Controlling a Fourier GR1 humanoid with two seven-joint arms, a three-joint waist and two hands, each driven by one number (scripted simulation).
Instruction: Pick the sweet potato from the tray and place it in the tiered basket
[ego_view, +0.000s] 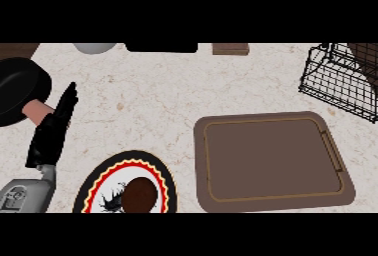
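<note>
A brown rectangular tray (272, 202) lies at the middle right, and I see nothing on it. The black wire tiered basket (336, 82) stands at the top right corner. Behind its wires a dark brown shape (363, 52) shows; I cannot tell whether it is the sweet potato. My left hand (50, 134) is at the left edge, open, its straight fingers pointing up, far from the tray and the basket. It holds nothing. My right hand is out of sight.
A black pan (18, 87) with a pinkish handle sits at the far left, just behind my left hand. A patterned plate (94, 182) at the bottom carries a round dark brown item (139, 195). A grey bowl (94, 47), a black object (161, 47) and a brown block (230, 48) line the back edge.
</note>
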